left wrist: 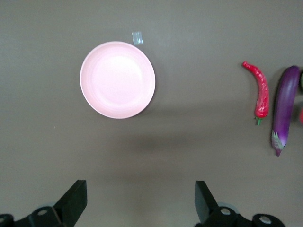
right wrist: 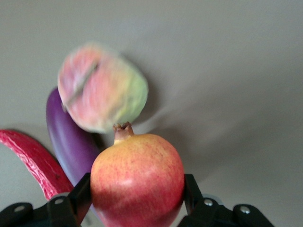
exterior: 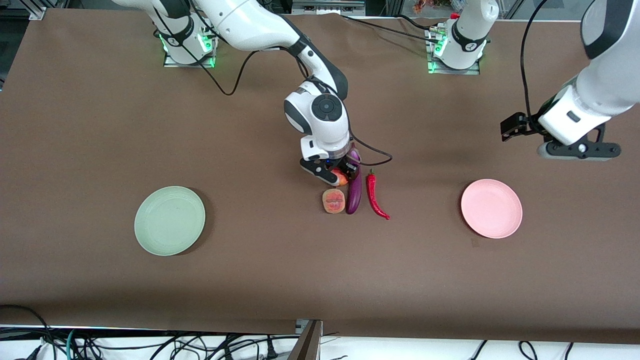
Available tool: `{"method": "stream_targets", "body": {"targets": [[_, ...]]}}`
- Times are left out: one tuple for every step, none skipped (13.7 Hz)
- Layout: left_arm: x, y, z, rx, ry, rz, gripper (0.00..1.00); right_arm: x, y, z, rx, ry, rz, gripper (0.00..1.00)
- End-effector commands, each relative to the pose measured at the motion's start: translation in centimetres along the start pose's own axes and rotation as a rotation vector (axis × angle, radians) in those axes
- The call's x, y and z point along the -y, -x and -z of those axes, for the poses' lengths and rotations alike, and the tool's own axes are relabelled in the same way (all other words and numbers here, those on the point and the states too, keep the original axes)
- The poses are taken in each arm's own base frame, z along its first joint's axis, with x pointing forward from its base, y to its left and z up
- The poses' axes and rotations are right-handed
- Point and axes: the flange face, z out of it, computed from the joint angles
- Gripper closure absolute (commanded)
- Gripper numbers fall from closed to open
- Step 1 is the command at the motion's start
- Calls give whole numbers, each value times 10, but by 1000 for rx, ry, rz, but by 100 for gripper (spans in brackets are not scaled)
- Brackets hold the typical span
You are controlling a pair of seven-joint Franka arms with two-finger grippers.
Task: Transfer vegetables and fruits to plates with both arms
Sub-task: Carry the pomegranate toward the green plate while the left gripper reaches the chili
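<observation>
My right gripper [exterior: 336,176] is low at the table's middle, shut on the round red-and-yellow fruit [exterior: 340,177]; in the right wrist view the fruit [right wrist: 137,182] fills the gap between the fingers [right wrist: 80,194]. The peach-like fruit [exterior: 334,201] lies just nearer the camera. The purple eggplant [exterior: 354,192] lies beside both, and the red chili [exterior: 376,196] lies beside it toward the left arm's end. My left gripper [exterior: 579,150] is open and empty in the air, above the table near the pink plate [exterior: 491,208]. The mint green plate [exterior: 170,220] is bare at the right arm's end.
A black cable [exterior: 372,155] from the right wrist loops onto the table beside the eggplant. A small bit of clear tape [left wrist: 137,38] lies by the pink plate [left wrist: 117,79]. The left wrist view also shows the chili [left wrist: 261,90] and eggplant [left wrist: 285,101].
</observation>
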Motion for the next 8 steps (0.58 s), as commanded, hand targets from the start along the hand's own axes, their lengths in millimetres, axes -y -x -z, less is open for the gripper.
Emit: {"method": "stream_targets", "body": {"targets": [[-27, -23, -36, 78, 21, -36, 0, -25, -51, 79, 53, 84, 70, 54], [-35, -40, -53, 93, 37, -8, 0, -37, -71, 97, 82, 118, 102, 54], [-40, -61, -61, 89, 67, 50, 0, -51, -93, 114, 127, 130, 142, 54], [-49, -81, -75, 96, 92, 106, 0, -67, -116, 128, 170, 146, 205, 54], [-67, -98, -91, 109, 119, 156, 0, -91, -152, 137, 197, 174, 243, 54], [-97, -115, -114, 106, 126, 211, 0, -112, -183, 139, 217, 192, 294, 54], [-123, -126, -139, 109, 118, 296, 0, -138, -217, 138, 228, 205, 346, 53], [-162, -128, -163, 103, 105, 348, 0, -165, -249, 134, 227, 216, 403, 53]]}}
